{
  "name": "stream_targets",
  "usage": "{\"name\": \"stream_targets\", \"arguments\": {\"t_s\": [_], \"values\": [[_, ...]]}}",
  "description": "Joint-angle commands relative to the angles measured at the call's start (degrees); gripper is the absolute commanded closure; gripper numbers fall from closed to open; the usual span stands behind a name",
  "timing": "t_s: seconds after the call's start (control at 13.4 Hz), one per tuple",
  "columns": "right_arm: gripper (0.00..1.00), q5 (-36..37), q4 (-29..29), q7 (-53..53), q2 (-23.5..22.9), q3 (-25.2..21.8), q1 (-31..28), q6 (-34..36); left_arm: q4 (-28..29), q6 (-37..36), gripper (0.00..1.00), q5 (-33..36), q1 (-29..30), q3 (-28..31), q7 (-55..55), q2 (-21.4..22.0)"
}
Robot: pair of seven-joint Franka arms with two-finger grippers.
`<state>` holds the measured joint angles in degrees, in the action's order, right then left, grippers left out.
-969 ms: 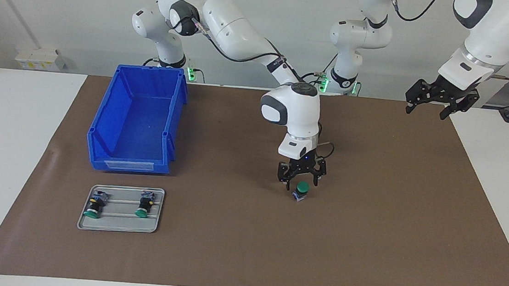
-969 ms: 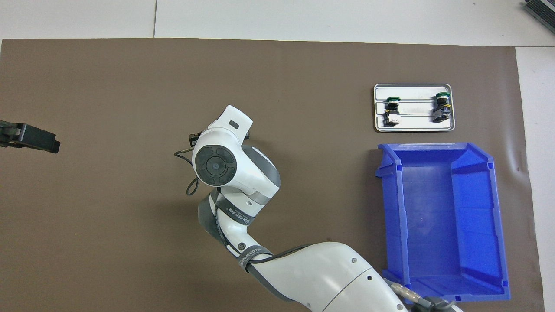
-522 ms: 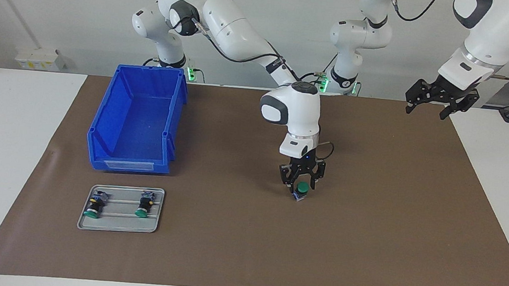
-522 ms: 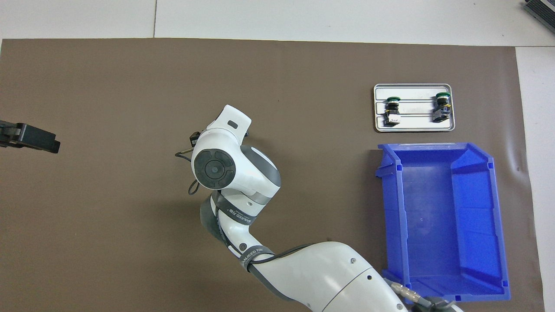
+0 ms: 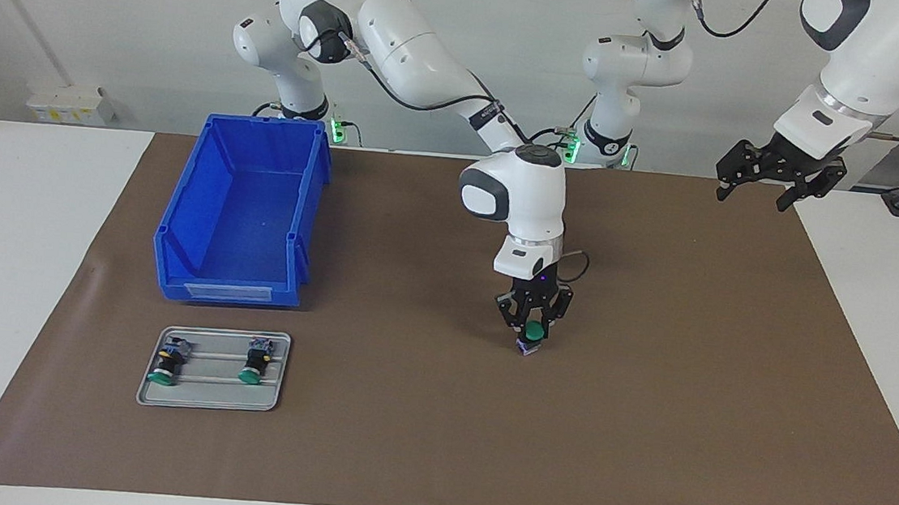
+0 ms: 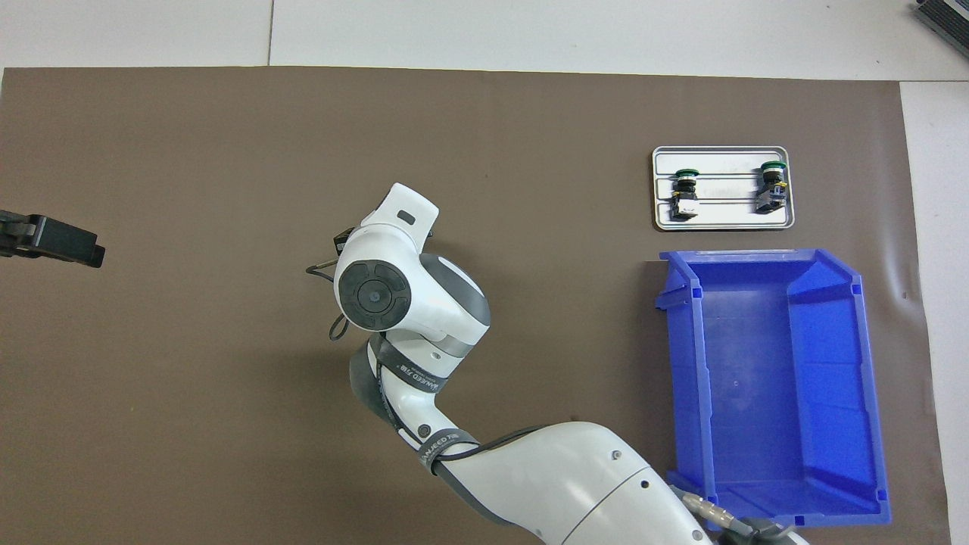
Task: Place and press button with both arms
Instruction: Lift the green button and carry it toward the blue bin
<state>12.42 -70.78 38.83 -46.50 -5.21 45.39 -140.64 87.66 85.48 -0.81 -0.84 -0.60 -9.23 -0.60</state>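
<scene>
One button (image 5: 534, 330) stands upright on the brown mat near the table's middle, green cap up. My right gripper (image 5: 531, 339) points down at a slant over it, and its fingers have closed in on the button's sides just under the cap. In the overhead view the right arm's wrist (image 6: 375, 284) hides both the button and the gripper. Over the mat's edge at the left arm's end, my left gripper (image 5: 777, 182) hangs high and open, and the arm waits; its fingertips (image 6: 57, 242) show at the overhead view's edge.
A grey tray (image 5: 213, 401) (image 6: 723, 218) toward the right arm's end holds two more green-capped buttons (image 5: 166, 359) (image 5: 255, 359), lying on their sides. A blue bin (image 5: 226, 292) (image 6: 685, 378) stands beside it, nearer to the robots.
My right gripper came down a little over the button and its fingers closed from wide open onto it. The left arm has not moved.
</scene>
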Motion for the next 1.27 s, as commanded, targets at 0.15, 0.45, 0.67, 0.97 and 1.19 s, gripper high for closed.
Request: {"name": "stream_targets", "arguments": {"t_s": [0.15, 0.45, 0.67, 0.97, 1.19], "values": [[1.00, 0.32, -0.23, -0.59, 5.79, -0.42, -2.14, 6.24, 1.81, 0.30, 0.00, 0.99, 0.67, -0.63, 0.62, 1.57], [1.00, 0.06, -6.01, -4.98, 16.76, -0.24, -6.27, 14.08, 1.81, 0.30, 0.00, 0.99, 0.67, -0.63, 0.62, 1.57], [1.00, -4.48, -17.42, -12.16, 27.40, -0.07, -12.24, 13.82, 1.81, 0.30, 0.00, 0.99, 0.67, -0.63, 0.62, 1.57], [1.00, -9.51, -33.40, -25.96, 41.63, -0.07, -21.11, 13.99, 1.81, 0.30, 0.00, 0.99, 0.67, -0.63, 0.62, 1.57], [1.00, -9.96, -44.14, -34.49, 50.78, -0.07, -27.18, 14.17, 1.81, 0.30, 0.00, 0.99, 0.67, -0.63, 0.62, 1.57]]}}
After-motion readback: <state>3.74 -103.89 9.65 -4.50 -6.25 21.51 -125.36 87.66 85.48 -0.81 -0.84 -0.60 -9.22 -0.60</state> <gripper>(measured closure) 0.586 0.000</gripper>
